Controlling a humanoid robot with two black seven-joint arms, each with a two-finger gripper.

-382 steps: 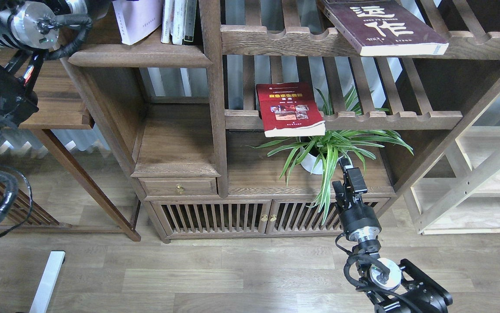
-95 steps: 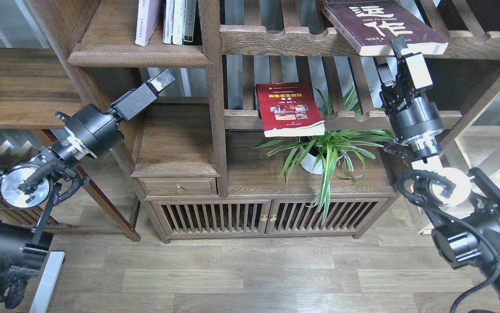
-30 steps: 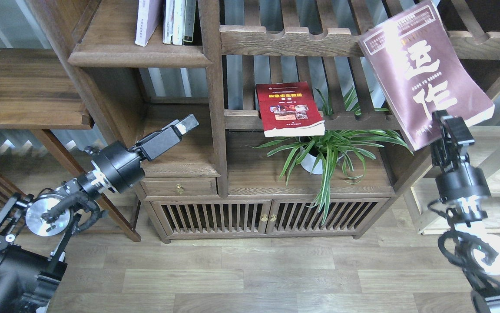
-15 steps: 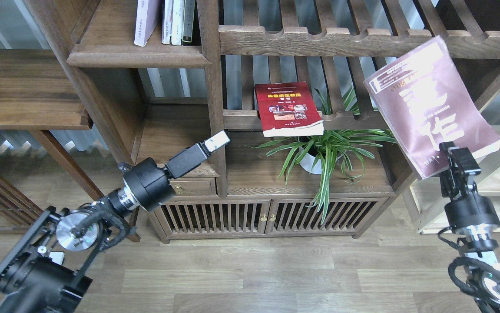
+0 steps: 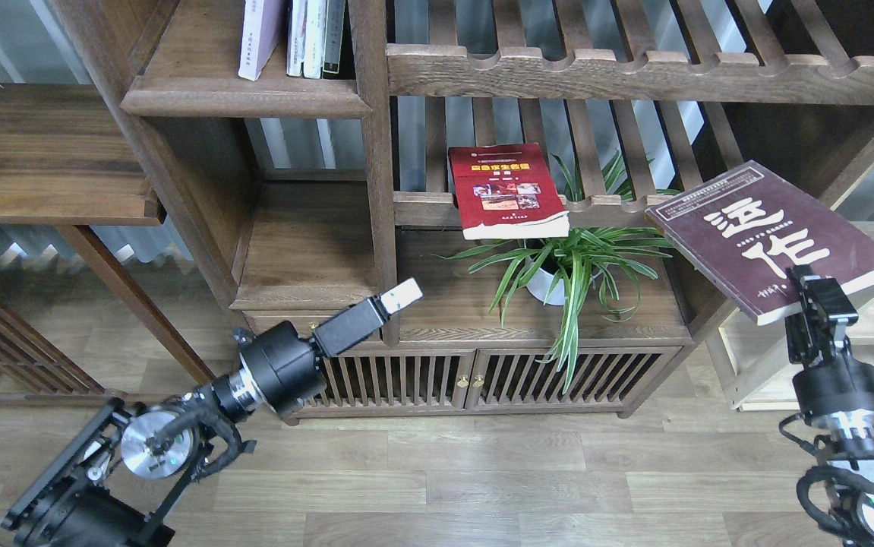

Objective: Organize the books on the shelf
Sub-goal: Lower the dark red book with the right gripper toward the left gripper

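My right gripper (image 5: pixel 809 289) is shut on the near edge of the thick dark maroon book (image 5: pixel 767 235) with big white Chinese characters, holding it nearly flat in the air in front of the right end of the unit. The red book (image 5: pixel 505 190) with a yellow title lies on the middle slatted rack, hanging over its front rail. The pale lavender-white book (image 5: pixel 258 34) stands on the solid dark-brown shelf (image 5: pixel 247 99) at the upper left. My left gripper (image 5: pixel 402 292) is low, in front of the drawer post; its fingers look pressed together and empty.
Thin white-spined books (image 5: pixel 313 34) stand next to the lavender book. A potted spider plant (image 5: pixel 569 262) sits under the red book. Slatted racks (image 5: pixel 634 72) span the upper right. A light wooden frame (image 5: pixel 847 304) stands at the right, a dark side table (image 5: pixel 49 167) at the left.
My right gripper has tipped the maroon book from a steep tilt to nearly flat. My left arm has moved down and to the right, toward the drawer.
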